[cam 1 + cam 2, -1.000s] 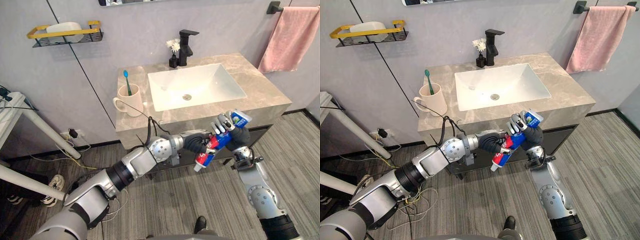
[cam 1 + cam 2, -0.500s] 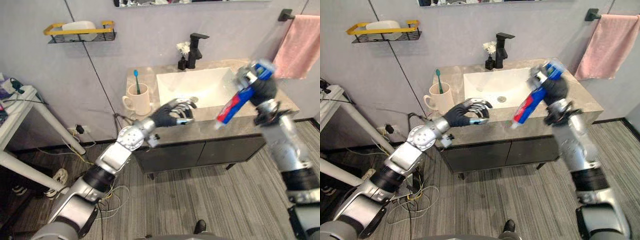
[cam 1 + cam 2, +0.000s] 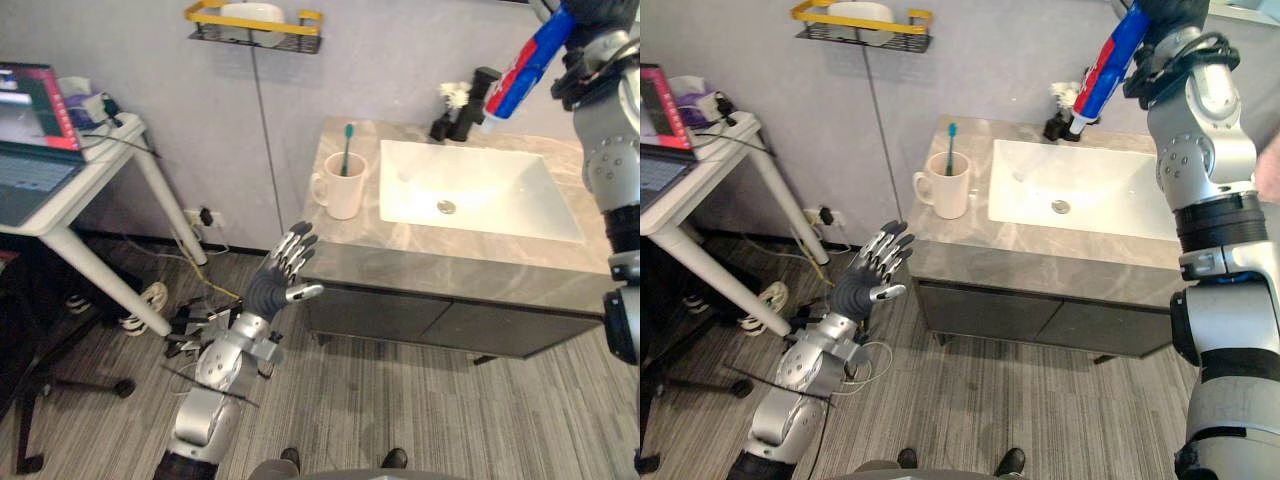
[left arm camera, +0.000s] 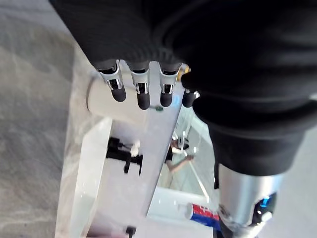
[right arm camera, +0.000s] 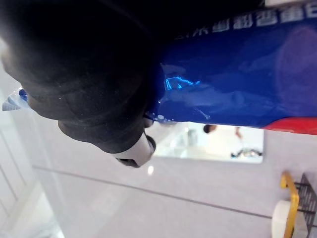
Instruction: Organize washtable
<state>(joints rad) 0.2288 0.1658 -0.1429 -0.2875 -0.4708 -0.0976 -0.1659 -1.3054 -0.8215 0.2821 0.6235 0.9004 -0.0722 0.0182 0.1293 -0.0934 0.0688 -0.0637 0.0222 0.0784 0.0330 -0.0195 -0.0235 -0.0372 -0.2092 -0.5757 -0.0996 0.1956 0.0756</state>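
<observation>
Overhead, we hold the blue, red and white toothpaste tube (image 3: 1108, 62) clenched in our right hand (image 3: 1168, 14), well above the bench (image 3: 450, 265), its lower end slanting toward the black faucet (image 3: 478, 95) behind the sink (image 3: 480, 185). Our left hand (image 3: 283, 275) hangs low by the bench's front left corner, over the floor, fingers straight and spread, holding nothing. Near that corner the white mug (image 3: 343, 188) stands with a toothbrush (image 3: 347, 150) upright in it.

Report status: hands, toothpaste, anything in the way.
Right hand shut on toothpaste tube, raised high over the sink. Left hand open, low beside the counter. Mug with toothbrush left of sink, way clear.
</observation>
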